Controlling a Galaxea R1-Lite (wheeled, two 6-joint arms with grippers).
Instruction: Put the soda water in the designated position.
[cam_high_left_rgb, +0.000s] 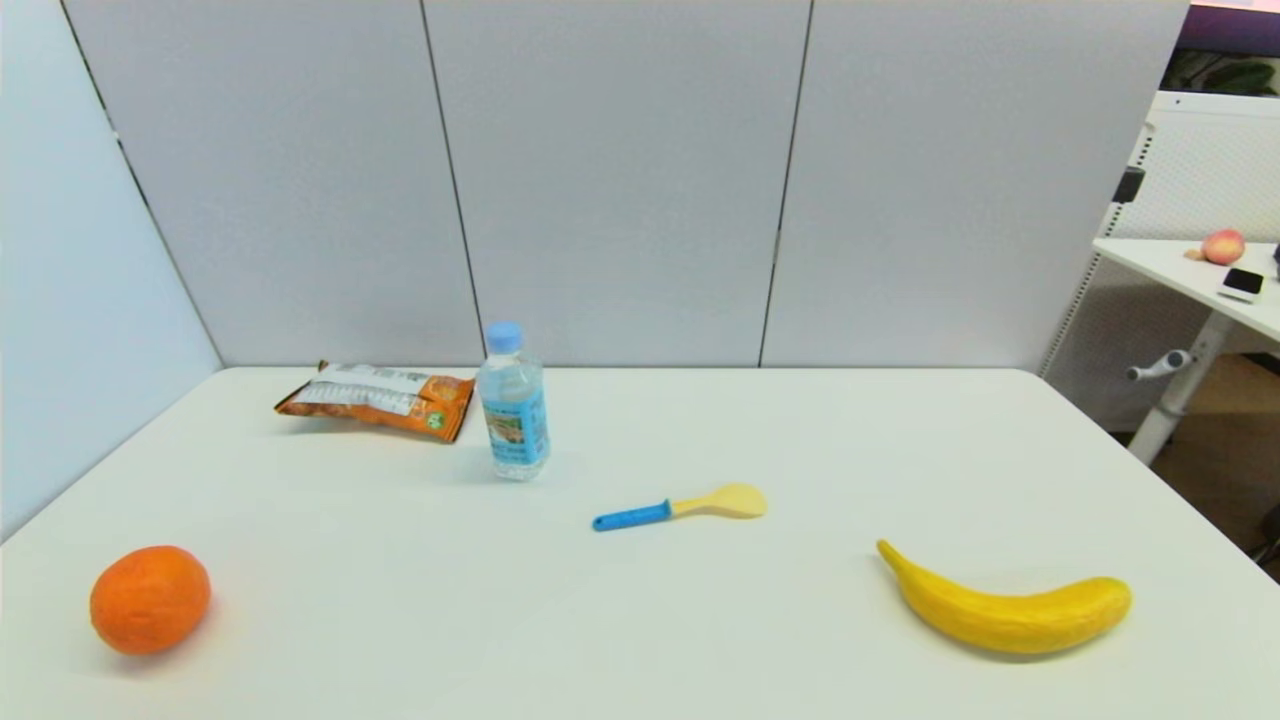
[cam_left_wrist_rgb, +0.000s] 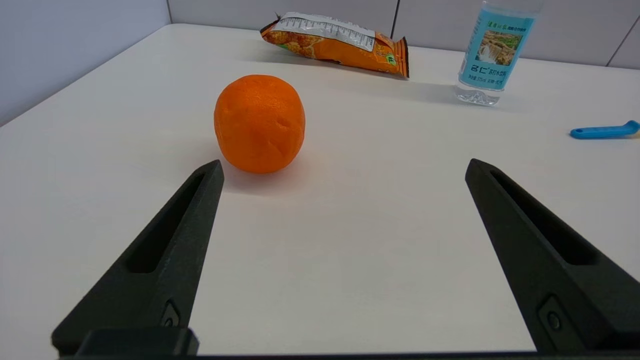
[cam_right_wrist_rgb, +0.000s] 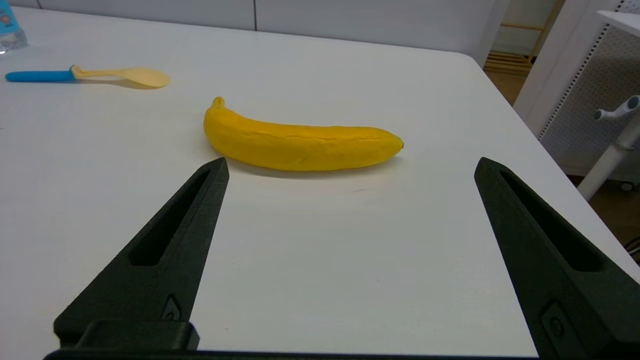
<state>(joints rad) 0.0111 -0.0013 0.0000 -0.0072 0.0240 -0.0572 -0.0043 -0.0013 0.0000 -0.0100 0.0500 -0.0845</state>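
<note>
The soda water (cam_high_left_rgb: 513, 402) stands upright toward the far side of the white table (cam_high_left_rgb: 640, 620), left of centre, just beside an orange snack bag (cam_high_left_rgb: 380, 399) lying flat to its left, and apart from it as far as I can tell. A blue-handled spoon (cam_high_left_rgb: 680, 508) lies nearer me and to its right; an orange (cam_high_left_rgb: 150, 599) sits near my left front, a banana (cam_high_left_rgb: 1005, 607) near my right front. My left gripper (cam_left_wrist_rgb: 342, 167) hangs low over the table just short of the orange, jaws spread wide, holding nothing. My right gripper (cam_right_wrist_rgb: 350, 165) hangs likewise just short of the banana, wide open and empty. Neither arm shows in the head view, so I judge both parked and the task not yet begun. The bottle is small, clear plastic and looks full: I expect modest weight, smooth and somewhat slippery thin walls that give under hard pressure, and a tendency to tip if nudged high. I would take it across the labelled mid-body, below the light blue cap, with moderate squeeze. The left gripper is the nearer. No designated position is marked that I can see.
</note>
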